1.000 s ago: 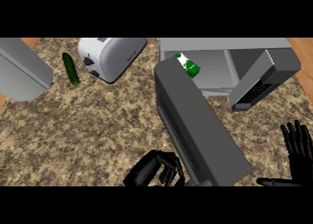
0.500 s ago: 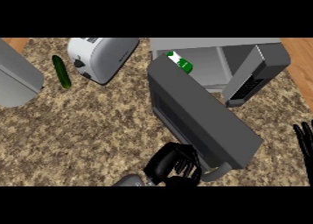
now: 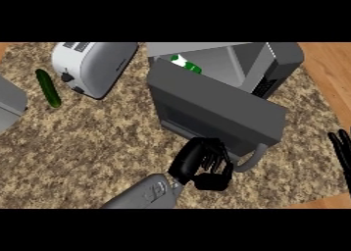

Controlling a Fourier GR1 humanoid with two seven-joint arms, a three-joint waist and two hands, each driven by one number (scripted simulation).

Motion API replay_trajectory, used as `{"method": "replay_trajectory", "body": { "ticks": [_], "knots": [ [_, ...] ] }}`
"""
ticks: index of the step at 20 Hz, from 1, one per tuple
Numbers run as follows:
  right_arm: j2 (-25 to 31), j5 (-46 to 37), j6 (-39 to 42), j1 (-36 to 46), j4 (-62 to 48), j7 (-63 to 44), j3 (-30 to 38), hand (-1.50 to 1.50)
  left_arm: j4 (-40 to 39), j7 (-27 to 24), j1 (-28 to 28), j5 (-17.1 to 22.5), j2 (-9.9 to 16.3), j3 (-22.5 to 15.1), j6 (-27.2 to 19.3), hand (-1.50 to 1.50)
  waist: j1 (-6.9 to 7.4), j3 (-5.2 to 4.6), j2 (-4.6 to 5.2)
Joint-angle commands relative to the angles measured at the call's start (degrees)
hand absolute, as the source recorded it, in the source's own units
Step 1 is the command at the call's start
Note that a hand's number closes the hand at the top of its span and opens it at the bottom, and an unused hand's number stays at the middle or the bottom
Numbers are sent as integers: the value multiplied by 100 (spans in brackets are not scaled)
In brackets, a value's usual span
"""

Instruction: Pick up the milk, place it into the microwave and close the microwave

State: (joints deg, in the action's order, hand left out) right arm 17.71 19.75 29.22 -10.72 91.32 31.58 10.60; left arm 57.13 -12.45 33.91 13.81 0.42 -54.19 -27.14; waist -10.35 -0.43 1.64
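While the left hand [image 3: 201, 164] presses against the outer face of the microwave door [image 3: 218, 110] near its lower edge, its fingers look curled against the panel rather than wrapped round anything, though the view is too poor to be sure they grip nothing. At the right edge the right hand [image 3: 348, 152] rests with straight fingers, holding nothing. Judging by this, the picking and placing are done: the milk [image 3: 186, 64], white with a green patch, stands inside the microwave [image 3: 276, 63], just behind the door's upper edge. What is left is the closing; the door hangs partly swung out, its handle [image 3: 257, 158] beside the left hand. Underneath lies a speckled stone tabletop [image 3: 84, 142], with wood at the corners. Farther off sit a toaster [image 3: 95, 66] and a cucumber [image 3: 48, 88], only the cucumber well apart from the microwave.
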Motion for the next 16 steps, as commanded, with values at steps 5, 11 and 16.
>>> {"method": "replay_trajectory", "body": {
  "ticks": [5, 11, 16],
  "knots": [
    [234, 302, 203, 134, 347, -117, 103, -150, 102, -768, 504, 887, -40, 605, -715, -150, -460, -28, 124],
    [274, 625, 253, 316, 430, -319, 102, -150, -114, -1049, 909, 1303, -41, 720, -983, -150, -651, -14, 197],
    [424, 819, 373, 452, 498, -409, 148, -150, -445, -1156, 1376, 1539, -41, 862, -1063, -150, -831, 2, 252]
  ]
}}
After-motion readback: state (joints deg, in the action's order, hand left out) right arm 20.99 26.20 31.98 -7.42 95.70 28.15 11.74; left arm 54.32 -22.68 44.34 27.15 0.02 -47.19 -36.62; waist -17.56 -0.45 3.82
